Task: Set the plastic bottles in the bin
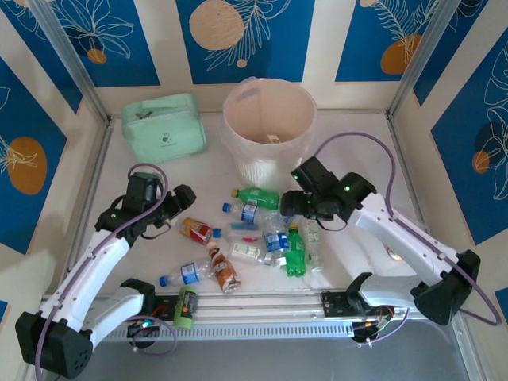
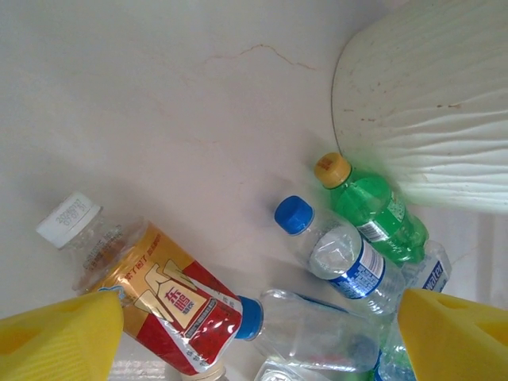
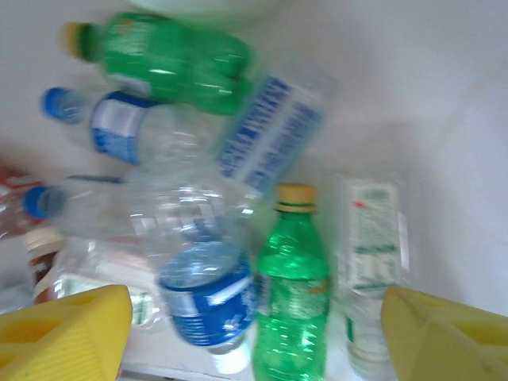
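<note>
Yellow pads of left pincer spread wide, gripping nothing, above red-gold-labelled bottle. Right pincer likewise agape, empty, over clear and green plastic bottles strewn on surface, 6 o'clock from white ribbed bin.

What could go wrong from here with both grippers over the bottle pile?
1. The open right gripper hangs over a green bottle packed against clear bottles; closing may catch two or scatter them.
2. The open left gripper hangs over the red-labelled bottle, butted against a blue-capped clear bottle; being round, it may roll away.
</note>
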{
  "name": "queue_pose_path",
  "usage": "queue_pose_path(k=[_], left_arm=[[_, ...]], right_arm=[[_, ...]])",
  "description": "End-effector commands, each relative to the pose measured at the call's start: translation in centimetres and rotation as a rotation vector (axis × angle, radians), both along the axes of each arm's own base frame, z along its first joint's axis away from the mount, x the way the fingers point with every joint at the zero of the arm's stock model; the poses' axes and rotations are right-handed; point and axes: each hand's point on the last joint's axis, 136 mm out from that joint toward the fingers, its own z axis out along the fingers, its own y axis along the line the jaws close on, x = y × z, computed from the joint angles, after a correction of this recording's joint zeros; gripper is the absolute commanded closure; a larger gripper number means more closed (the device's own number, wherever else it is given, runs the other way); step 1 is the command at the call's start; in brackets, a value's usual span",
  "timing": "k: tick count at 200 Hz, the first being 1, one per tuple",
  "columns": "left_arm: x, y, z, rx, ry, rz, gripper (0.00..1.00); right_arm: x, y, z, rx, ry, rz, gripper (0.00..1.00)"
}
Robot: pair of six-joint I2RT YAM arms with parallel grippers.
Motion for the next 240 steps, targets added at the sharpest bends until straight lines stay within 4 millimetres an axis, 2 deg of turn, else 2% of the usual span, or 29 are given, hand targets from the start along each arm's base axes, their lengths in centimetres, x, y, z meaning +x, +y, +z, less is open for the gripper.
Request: queue_pose_path(k=[1, 18, 36, 88, 161, 240], left_arm=[[0.7, -0.8, 2.0, -0.033, -0.058, -0.028, 0.12], [0.9, -1.2, 2.4, -0.055, -0.070, -0.038, 0.12], [1.1, -1.5, 2.8, -0.074, -0.083, -0.046, 0.12], [1.2, -1.9, 3.6, -0.088, -0.106, -0.066, 0.13], [1.2, -2.3, 3.9, -0.101, -0.120, -0.086, 0.14], [1.3, -2.7, 4.5, -0.125, -0.135, -0.103, 0.14]], right_arm=[[-1.1, -2.9, -1.9, 0.007, 0.075, -0.152, 0.16], [-1.1, -3.7, -4.0, 0.039, 0.142, -0.195, 0.14], [-0.8, -3.7, -5.9, 0.079, 0.197, -0.208, 0.13], [-0.3, -4.2, -9.4, 0.023, 0.295, -0.228, 0.11], [0.5, -4.3, -12.1, -0.031, 0.374, -0.237, 0.11], [1.1, -5.3, -14.2, -0.056, 0.424, -0.286, 0.13]])
